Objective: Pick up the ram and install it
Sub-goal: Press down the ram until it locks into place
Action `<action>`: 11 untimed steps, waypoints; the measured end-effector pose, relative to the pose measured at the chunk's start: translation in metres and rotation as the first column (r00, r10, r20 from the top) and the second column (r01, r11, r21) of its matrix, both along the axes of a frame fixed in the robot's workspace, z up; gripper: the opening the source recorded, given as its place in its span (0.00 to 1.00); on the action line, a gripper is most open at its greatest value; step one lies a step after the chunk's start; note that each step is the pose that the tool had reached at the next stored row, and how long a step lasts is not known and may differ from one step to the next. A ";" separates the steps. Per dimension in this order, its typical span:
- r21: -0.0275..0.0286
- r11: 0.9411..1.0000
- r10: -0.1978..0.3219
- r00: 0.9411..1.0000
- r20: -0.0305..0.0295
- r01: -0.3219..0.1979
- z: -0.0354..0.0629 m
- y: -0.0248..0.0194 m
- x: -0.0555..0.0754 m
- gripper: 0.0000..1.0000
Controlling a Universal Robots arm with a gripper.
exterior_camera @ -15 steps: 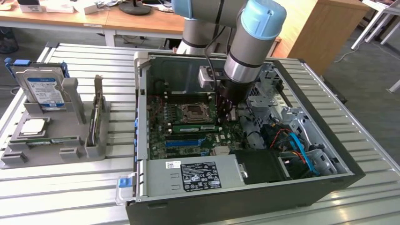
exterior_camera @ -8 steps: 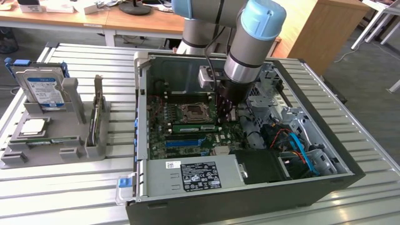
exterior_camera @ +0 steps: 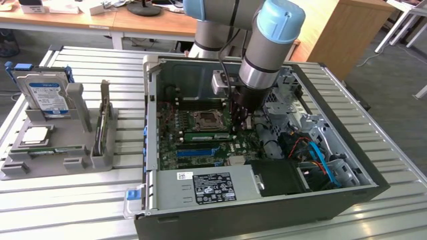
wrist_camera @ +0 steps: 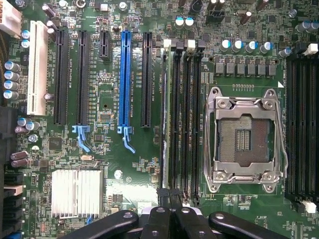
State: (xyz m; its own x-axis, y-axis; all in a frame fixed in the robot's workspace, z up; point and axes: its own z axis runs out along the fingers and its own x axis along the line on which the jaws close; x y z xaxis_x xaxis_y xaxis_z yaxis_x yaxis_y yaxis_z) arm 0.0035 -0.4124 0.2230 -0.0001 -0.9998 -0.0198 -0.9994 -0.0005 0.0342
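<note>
gripper: [exterior_camera: 239, 122] fingers shut tight against each other, nothing visibly clamped between them
gripper position: down inside the open computer case [exterior_camera: 347, 195], tips just above the motherboard [exterior_camera: 175, 145] beside the processor socket [exterior_camera: 207, 119]
wrist view, gripper: [wrist_camera: 169, 199] closed black fingertips sit over one end of the bank of black memory slots [wrist_camera: 187, 119]
ram: [exterior_camera: 205, 135] green stick with a pale label, standing on edge in a slot just beside the socket, on the side nearer the power supply [exterior_camera: 207, 187]
ram, wrist view: [wrist_camera: 164, 124] seen edge-on as a thin pale strip in the slot of that bank farthest from the socket [wrist_camera: 244, 132]
contact: fingertips are at the ram's end; can't tell if they actually touch it
socket: empty, metal frame closed around it
other slots: second black bank [wrist_camera: 301, 124] on the far side of the socket; blue slot [wrist_camera: 124, 79] and white slot [wrist_camera: 37, 67] run parallel, well apart from the ram
heatsink: [wrist_camera: 77, 193] silver finned block near the blue slot's latch end
case: lies on its side, open face up, on a slatted metal table [exterior_camera: 67, 200]
parts holder: [exterior_camera: 60, 160] grey rack at the exterior view's left, apart from the case, with a hard drive [exterior_camera: 47, 95] standing upright in it
</note>
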 end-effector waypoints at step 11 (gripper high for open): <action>0.000 1.000 0.000 1.000 0.000 0.000 -0.0008 0.0000 0.000 0.11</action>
